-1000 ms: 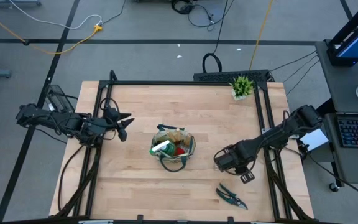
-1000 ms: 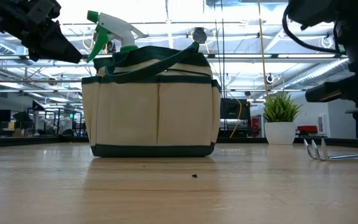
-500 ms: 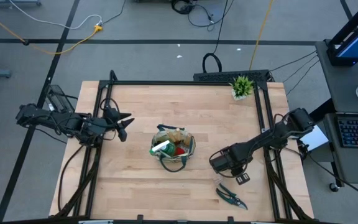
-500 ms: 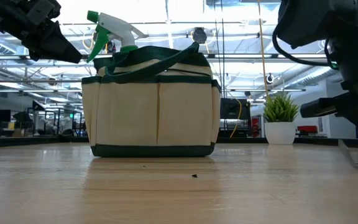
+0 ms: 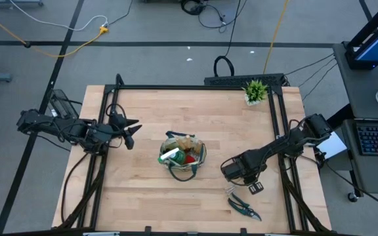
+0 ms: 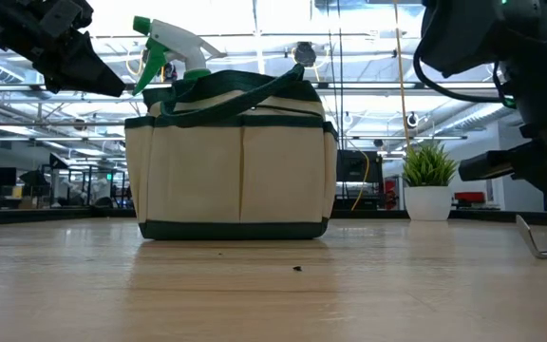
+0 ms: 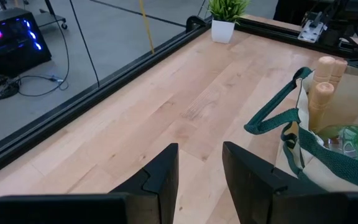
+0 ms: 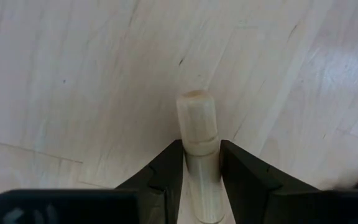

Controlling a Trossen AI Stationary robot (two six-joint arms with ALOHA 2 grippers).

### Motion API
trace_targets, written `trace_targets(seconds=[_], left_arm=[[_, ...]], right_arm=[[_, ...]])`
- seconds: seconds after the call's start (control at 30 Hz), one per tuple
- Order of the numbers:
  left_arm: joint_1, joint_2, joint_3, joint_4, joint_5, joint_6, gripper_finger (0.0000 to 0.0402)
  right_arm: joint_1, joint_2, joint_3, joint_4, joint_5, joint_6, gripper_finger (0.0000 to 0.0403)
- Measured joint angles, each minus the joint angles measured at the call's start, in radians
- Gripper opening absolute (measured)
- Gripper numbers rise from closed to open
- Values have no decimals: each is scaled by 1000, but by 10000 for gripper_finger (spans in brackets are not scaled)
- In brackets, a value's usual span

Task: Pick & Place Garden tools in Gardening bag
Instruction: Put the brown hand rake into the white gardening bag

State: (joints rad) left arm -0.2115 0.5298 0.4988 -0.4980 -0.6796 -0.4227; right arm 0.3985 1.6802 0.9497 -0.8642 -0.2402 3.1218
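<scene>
The right jaws stood low over the counter, closed part-way on a pale wooden handle that ran out ahead between the two fingers. The handle's metal end could not be made out; in the low view a bent metal piece showed by the counter beneath that arm, perhaps part of the same tool. Whether the tool had left the wood could not be told.

By my reading this was the set-down step for a tool already held. The next move would call for making sure the tool was down, then opening the jaws to leave it on the counter; the bag stood well off to the side of the right jaws, near the counter's middle. The bag already held a green-and-white sprayer, a red item and wooden handles.

The shears lay on the counter just beside the right jaws, towards the front edge, close enough that a low swing might clip them. The bag's green straps flopped outward, clear of its mouth. A potted plant stood well away at the far corner.

The left jaws hung empty and partly open, on the bag's other side, waiting.
</scene>
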Motion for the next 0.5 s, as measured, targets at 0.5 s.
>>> trace_targets(seconds=[0.5], left_arm=[[0, 0, 0, 0, 2, -1, 129]], right_arm=[[1, 1, -1, 37, -2, -26, 100]])
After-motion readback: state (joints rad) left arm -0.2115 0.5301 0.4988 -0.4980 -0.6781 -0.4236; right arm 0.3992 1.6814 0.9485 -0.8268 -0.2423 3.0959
